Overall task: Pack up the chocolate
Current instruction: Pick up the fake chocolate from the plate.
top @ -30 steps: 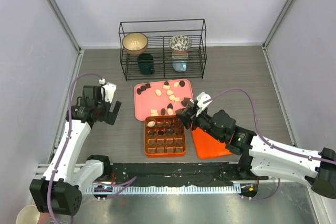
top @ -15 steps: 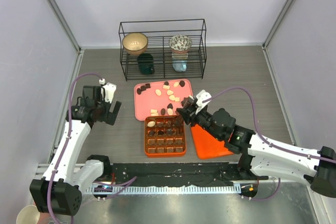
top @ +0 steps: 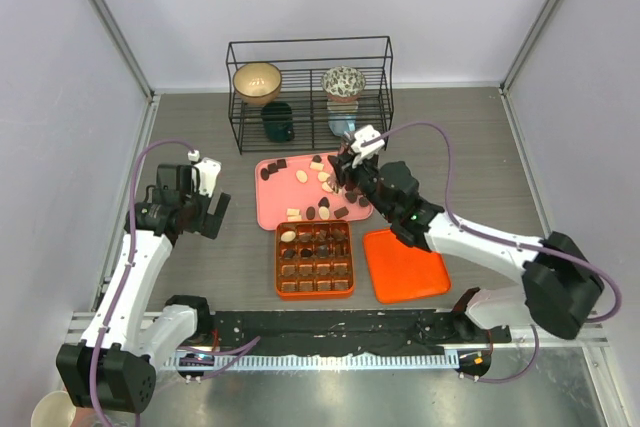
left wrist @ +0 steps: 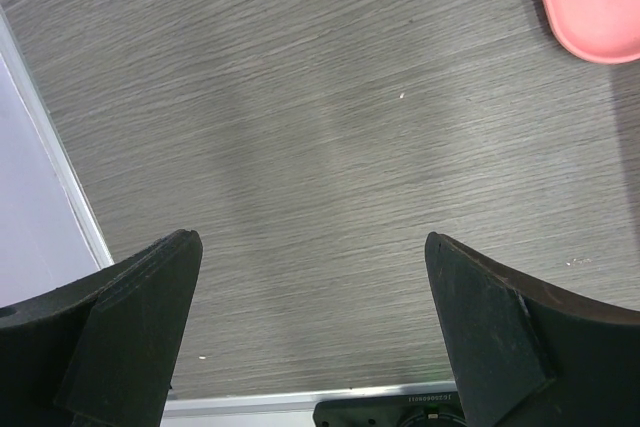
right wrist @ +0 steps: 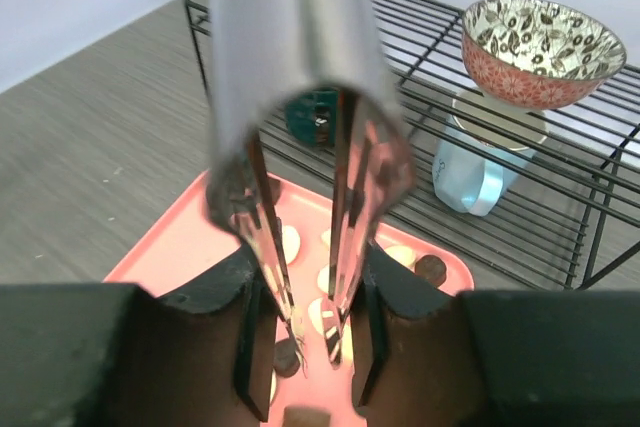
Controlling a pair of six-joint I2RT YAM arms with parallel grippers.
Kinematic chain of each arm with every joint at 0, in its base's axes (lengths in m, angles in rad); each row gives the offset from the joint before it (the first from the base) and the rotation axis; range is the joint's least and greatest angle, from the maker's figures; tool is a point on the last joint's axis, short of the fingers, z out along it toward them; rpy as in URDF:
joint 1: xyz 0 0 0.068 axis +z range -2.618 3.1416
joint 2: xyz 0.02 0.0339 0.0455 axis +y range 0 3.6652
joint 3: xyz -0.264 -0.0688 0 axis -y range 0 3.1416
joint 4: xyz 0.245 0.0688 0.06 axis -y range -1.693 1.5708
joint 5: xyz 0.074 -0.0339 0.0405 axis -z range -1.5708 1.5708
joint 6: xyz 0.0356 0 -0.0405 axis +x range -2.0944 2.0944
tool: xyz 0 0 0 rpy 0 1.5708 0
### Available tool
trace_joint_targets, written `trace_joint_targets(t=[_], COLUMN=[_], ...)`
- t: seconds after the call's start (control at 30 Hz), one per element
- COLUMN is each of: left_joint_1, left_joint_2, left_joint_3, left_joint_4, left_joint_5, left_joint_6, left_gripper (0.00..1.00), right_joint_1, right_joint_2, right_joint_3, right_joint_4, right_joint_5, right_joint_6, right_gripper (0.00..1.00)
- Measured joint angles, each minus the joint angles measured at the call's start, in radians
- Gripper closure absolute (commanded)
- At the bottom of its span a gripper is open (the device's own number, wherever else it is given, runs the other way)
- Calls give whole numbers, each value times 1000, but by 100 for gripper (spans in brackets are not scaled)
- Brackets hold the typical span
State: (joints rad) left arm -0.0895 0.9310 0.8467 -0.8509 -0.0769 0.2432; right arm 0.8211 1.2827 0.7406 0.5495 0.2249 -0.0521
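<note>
Chocolate pieces (top: pixel 302 176), dark, tan and cream, lie scattered on the pink tray (top: pixel 272 205); more sit in the upper cells of the orange gridded box (top: pixel 314 259). My right gripper (top: pixel 346 169) hovers over the tray's right part, shut on metal tongs (right wrist: pixel 300 67). The tong tips stand slightly apart, with no piece between them, just above a dark chocolate (right wrist: pixel 287 355) and cream ones (right wrist: pixel 291 242). My left gripper (top: pixel 203 211) is open over bare table, left of the tray. In the left wrist view its fingers (left wrist: pixel 130 327) stand wide with nothing between them.
A black wire rack (top: pixel 310 92) at the back holds a patterned bowl (right wrist: pixel 540 47), a tan bowl (top: pixel 257 80), a dark green mug (top: pixel 277 122) and a light blue mug (right wrist: pixel 478 172). An orange lid (top: pixel 405 265) lies right of the box.
My right arm has swung from above the orange box's top right corner back over the pink tray, and the tongs have narrowed a little. The left arm has not moved.
</note>
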Motion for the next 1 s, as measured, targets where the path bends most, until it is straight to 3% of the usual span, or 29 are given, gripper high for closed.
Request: trace_joint_targets(t=[0.13,0.4,1.0], left_joint_1=[0,0,0], left_joint_2=[0,0,-4], left_joint_3=[0,0,13], left_joint_4=[0,-10,-23], left_joint_5=[-2,-3,-10], left_joint_6=[0,0,0], left_gripper=[0,0,0], right_joint_1=[-40,-64,-112], right_joint_2=[117,231,365], right_joint_3=[27,42,86], right_joint_4=[58,140,229], right_joint_5=[-28,-72,-117], right_joint_6=[0,2,13], right_gripper=[55,48,54])
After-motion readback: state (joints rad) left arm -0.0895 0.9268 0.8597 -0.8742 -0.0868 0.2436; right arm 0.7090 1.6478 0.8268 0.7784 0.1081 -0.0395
